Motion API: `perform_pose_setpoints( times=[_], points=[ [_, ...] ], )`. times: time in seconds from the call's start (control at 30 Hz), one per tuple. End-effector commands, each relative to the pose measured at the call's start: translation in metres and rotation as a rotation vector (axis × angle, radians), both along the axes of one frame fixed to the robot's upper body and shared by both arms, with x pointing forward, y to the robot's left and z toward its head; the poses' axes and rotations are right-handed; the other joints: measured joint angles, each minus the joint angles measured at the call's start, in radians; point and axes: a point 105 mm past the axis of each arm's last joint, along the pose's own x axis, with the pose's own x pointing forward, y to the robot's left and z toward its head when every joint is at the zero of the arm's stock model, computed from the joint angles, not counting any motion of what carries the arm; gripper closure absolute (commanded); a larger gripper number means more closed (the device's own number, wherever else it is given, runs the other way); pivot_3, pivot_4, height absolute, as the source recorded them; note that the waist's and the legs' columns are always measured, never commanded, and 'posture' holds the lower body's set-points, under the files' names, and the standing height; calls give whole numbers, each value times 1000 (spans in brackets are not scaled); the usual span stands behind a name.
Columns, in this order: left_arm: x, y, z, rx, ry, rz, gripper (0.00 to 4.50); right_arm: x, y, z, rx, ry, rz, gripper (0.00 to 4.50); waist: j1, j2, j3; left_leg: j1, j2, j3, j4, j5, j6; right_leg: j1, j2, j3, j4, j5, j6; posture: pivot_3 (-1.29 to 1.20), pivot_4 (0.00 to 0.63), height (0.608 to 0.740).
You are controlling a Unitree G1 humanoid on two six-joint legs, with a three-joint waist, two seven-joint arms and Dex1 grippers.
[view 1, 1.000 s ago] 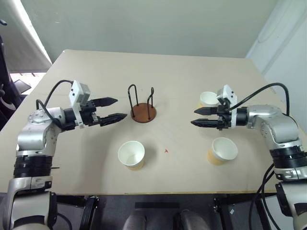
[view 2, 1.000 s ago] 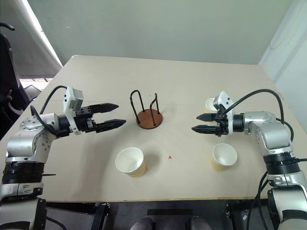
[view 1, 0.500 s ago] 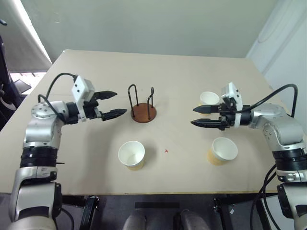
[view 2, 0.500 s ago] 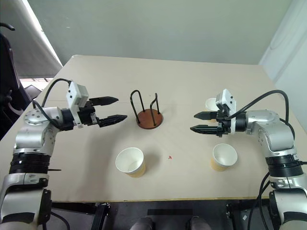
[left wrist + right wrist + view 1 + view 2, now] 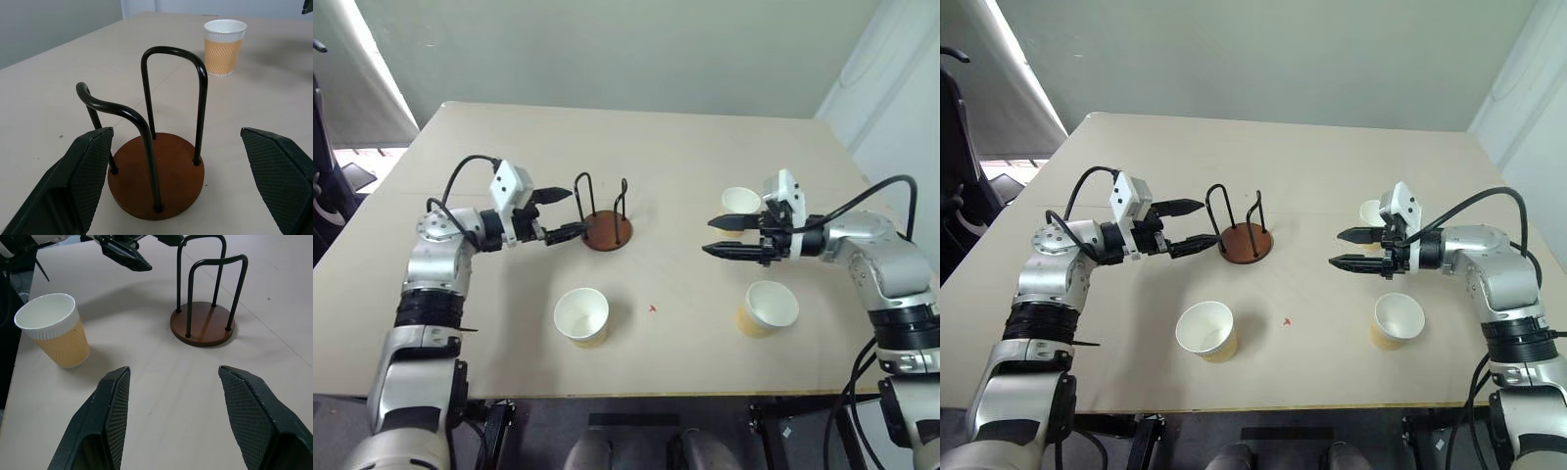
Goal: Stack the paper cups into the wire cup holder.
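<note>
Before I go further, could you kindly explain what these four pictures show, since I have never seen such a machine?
It is a two-armed humanoid robot at a table. Two pictures look down from its head; two look out from its wrists. The left end effector is open beside the wire cup holder, holding nothing. The right end effector is open and empty too. Three paper cups stand on the table: one near the front edge, one near the right arm, one farther back.
</note>
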Motion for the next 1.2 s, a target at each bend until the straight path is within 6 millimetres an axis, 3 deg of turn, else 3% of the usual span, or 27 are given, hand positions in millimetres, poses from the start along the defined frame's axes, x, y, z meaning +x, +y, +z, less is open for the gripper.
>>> perform_pose_setpoints(
  times=[0.03, 0.23, 0.43, 0.73, 1.2],
  points=[
    [4, -4, 11, 3, -54, -7, 32, -2, 4, 4, 0, -39, 10, 1631, 0, 0, 0, 0, 0, 0, 0, 0, 0, 0, 0, 0, 0, 0, 0, 0, 150, 740],
    [6, -11, 7, 6, -56, -33, 32, -5, 4, 1, -1, -29, 19, 1631, 1, 0, 0, 0, 0, 0, 0, 0, 0, 0, 0, 0, 0, 0, 1, 0, 150, 740],
    [7, -13, 7, -1, -56, -37, 32, 4, 5, -10, 41, -22, -40, 1631, 1, 0, 0, -1, 0, 0, 1, 0, 0, 0, 0, 0, -1, 1, 1, 0, 150, 740],
    [6, -15, 7, -6, -53, -46, 32, 28, -1, 4, 94, -50, -133, 1631, 1, 0, 0, -1, 0, 0, 0, 0, 0, 0, 0, 0, -1, 1, 1, 0, 150, 740],
    [10, -27, 5, -7, -60, -74, 32, 22, 7, 9, 88, -53, -106, 1631, 5, 0, 0, -1, 0, 0, 1, 0, 0, 0, 0, 0, -1, 1, 1, 0, 150, 740]
  ],
)
